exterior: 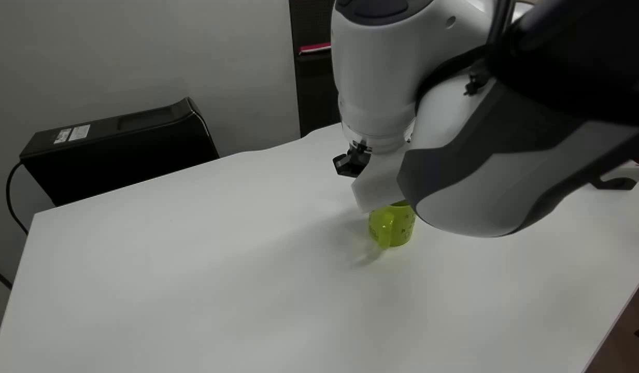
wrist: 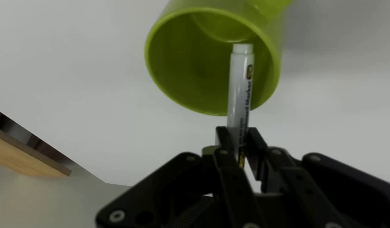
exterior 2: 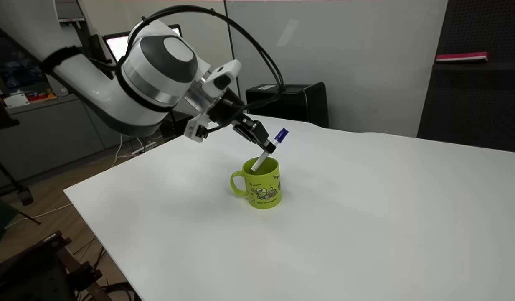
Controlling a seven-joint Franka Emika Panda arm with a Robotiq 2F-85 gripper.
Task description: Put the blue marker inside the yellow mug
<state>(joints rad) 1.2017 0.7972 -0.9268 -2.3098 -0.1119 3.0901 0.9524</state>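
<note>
The black two-finger gripper is clamped on the slim cylindrical marker — white printed barrel, dark blue end. The fingertips bear on opposite sides of the barrel.

In an exterior view, the marker is tilted, with its blue end uppermost and projecting past the fingertips. Its white end points downward and lies within the outline of the opening of the glossy, lime-green cylindrical mug. The wrist view shows the same alignment; whether the white end sits below rim level cannot be determined.

The mug stands upright on the smooth white tabletop. Dark cartoon figures and lettering are printed on its side. In an exterior view, the white-and-grey jointed robot arm conceals part of the mug and hides the marker.

A black cable arches from the arm toward the gripper. A black box-shaped unit — white labels on its top face — stands beyond the tabletop edge. A flat red-and-white object is positioned at the dark perforated panel.
</note>
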